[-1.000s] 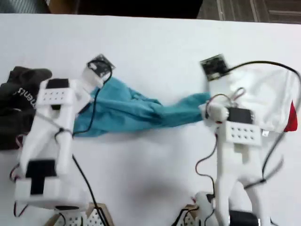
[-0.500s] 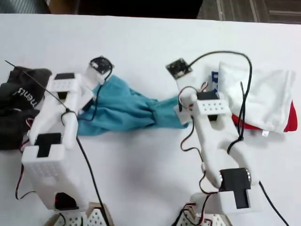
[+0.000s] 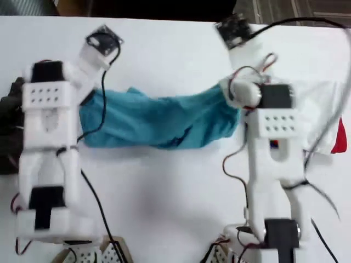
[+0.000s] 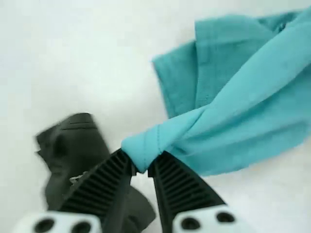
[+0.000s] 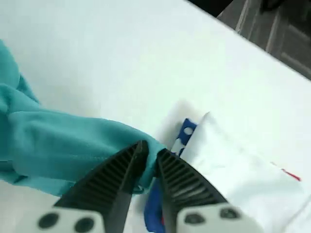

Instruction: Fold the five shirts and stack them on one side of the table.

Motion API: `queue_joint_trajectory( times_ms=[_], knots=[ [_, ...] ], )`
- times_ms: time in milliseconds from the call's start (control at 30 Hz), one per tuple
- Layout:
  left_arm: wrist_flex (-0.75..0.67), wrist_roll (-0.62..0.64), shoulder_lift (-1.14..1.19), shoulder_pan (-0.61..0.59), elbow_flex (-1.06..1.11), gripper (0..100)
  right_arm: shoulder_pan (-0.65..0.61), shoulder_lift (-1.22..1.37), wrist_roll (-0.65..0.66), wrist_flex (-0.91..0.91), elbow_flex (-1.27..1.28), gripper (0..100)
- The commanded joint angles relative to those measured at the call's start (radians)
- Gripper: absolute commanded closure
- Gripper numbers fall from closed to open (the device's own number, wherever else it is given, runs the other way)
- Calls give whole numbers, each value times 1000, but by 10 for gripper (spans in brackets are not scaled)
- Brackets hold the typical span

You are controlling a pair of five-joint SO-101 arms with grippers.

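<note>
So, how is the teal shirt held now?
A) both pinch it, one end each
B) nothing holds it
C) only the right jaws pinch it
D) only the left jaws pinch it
A: left jaws and right jaws are each shut on an end of the teal shirt, stretched between them.

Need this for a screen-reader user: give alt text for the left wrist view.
The left gripper is shut on a bunched edge of the teal shirt, which stretches away from it across the white table. A dark garment lies on the table beside the gripper.
</note>
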Motion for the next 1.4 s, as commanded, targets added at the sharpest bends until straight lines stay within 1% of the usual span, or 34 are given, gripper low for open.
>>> queue_joint_trajectory(
  times_ms=[0, 367, 533, 633, 767, 1133, 1233, 1367],
  knots=[
    [51, 8, -170, -12, -79, 976, 35, -133, 26, 25, -95, 977],
    [81, 8, -446, -15, -84, 976, 56, -467, 46, 18, -118, 978],
    [51, 8, -559, -52, -87, 976, 127, -553, 127, -39, -118, 978],
    [15, 8, -618, -86, -87, 976, 147, -562, 135, -58, -118, 978],
    [0, 6, -687, -103, -88, 976, 148, -568, 135, -64, -129, 978],
    [-25, 0, -807, -104, -85, 976, 150, -559, 137, -67, -373, 978],
    [-21, 0, -801, -104, -73, 976, 145, -558, 181, -87, -431, 978],
    [-31, 0, -802, -103, -4, 976, 148, -558, 227, -140, -436, 978]
  ],
)
